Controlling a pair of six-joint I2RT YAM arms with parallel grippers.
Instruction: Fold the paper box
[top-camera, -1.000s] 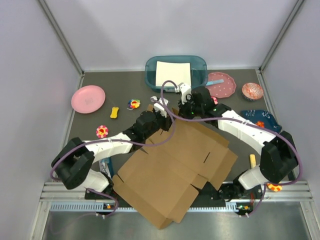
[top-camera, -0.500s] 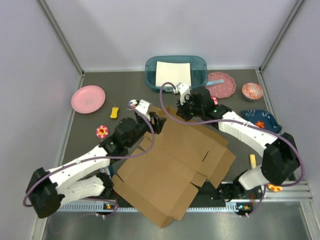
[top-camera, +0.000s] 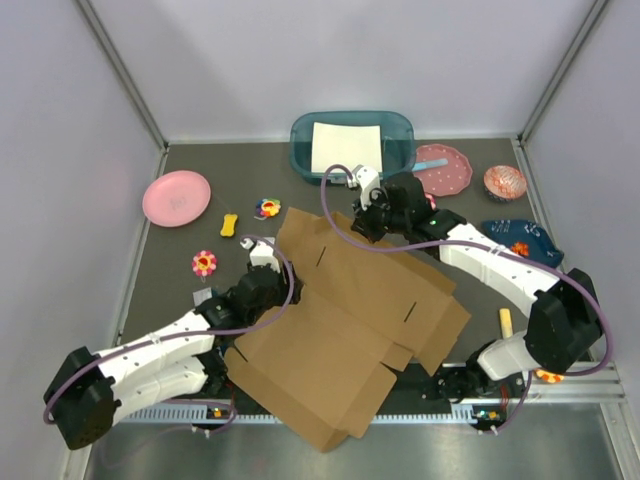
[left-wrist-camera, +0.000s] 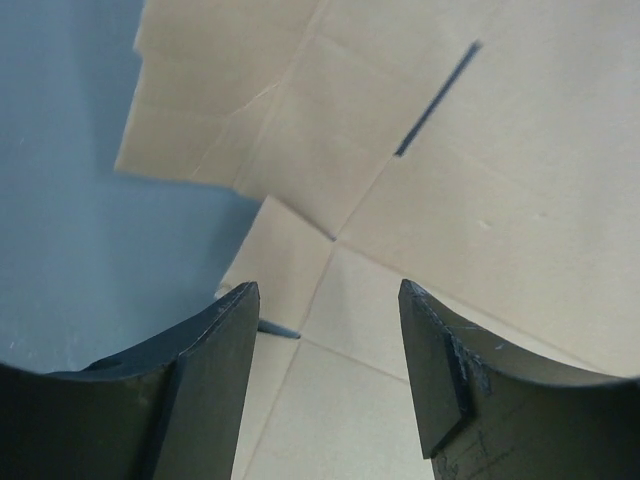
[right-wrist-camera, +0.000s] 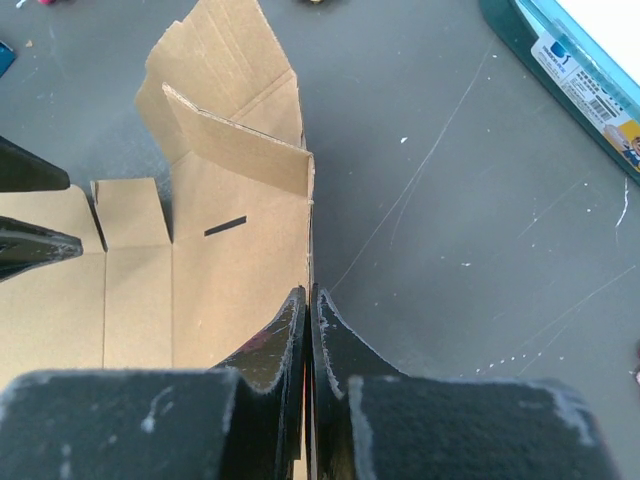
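Note:
The paper box (top-camera: 350, 320) is a large brown die-cut sheet lying mostly flat in the middle of the table, its near corner past the table's front edge. My right gripper (top-camera: 362, 222) is shut on its far edge; the right wrist view shows the fingers (right-wrist-camera: 309, 292) pinching that thin cardboard edge (right-wrist-camera: 230, 270), with a small flap raised beyond. My left gripper (top-camera: 283, 290) hovers at the box's left side. In the left wrist view it stands open (left-wrist-camera: 328, 290) with only creased cardboard (left-wrist-camera: 480, 200) below and nothing between the fingers.
A teal bin (top-camera: 400, 130) with a white sheet stands at the back. A pink plate (top-camera: 176, 197) lies far left, a dotted pink plate (top-camera: 443, 168) and a patterned bowl (top-camera: 505, 182) far right. Small flower toys (top-camera: 204, 263) (top-camera: 267, 208) and a yellow piece (top-camera: 230, 224) lie left of the box.
My left gripper opened, let go of the box's far-left flap and drew back toward the near left. The right gripper stayed shut on the far edge.

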